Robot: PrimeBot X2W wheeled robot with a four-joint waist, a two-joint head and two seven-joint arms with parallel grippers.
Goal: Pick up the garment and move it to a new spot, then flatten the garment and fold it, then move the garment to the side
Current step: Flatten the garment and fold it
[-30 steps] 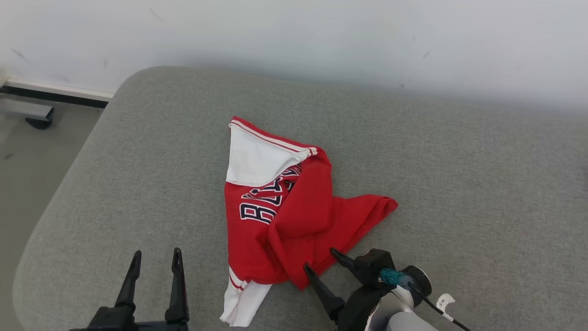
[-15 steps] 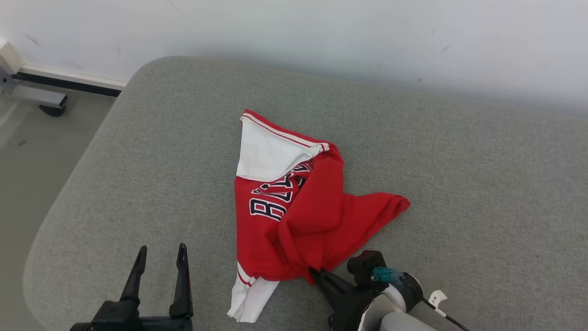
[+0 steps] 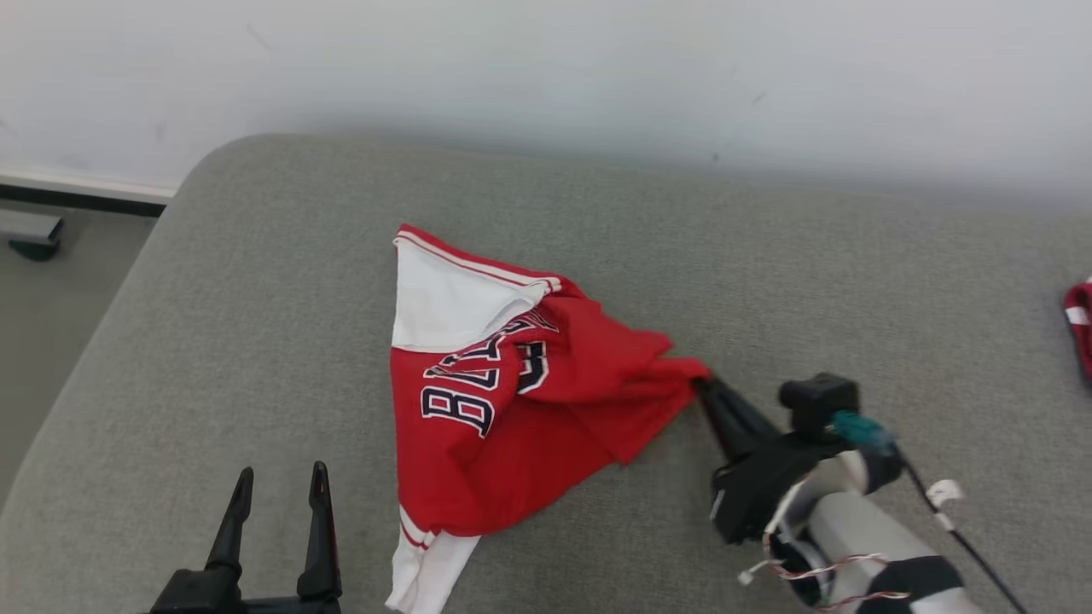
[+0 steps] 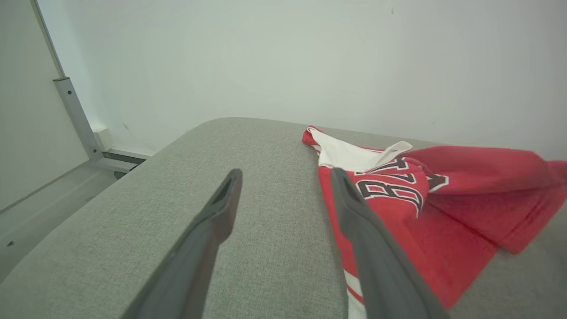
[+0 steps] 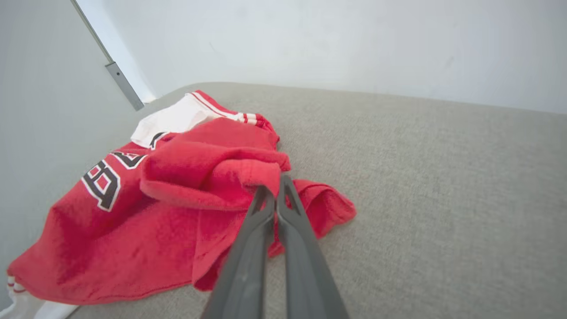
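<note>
A crumpled red garment (image 3: 503,409) with white sleeves and dark lettering lies mid-surface on the grey cushion (image 3: 256,281). My right gripper (image 3: 705,385) is shut on a bunched red fold at the garment's right side, lifting that fold a little; in the right wrist view the fingers (image 5: 277,188) pinch the red cloth (image 5: 212,177). My left gripper (image 3: 277,477) stands open at the lower left, apart from the garment. In the left wrist view its fingers (image 4: 283,175) straddle bare cushion, with the garment (image 4: 421,195) just to their right.
A second red and white piece of cloth (image 3: 1079,328) peeks in at the right edge. A white wall (image 3: 546,68) runs behind the cushion. The cushion's left edge drops to the floor (image 3: 51,290), where a metal frame foot (image 3: 30,234) stands.
My right gripper, shut on the garment's fold, has moved right and up, dragging the red cloth out to the right. The head camera has also shifted. The left gripper stays put.
</note>
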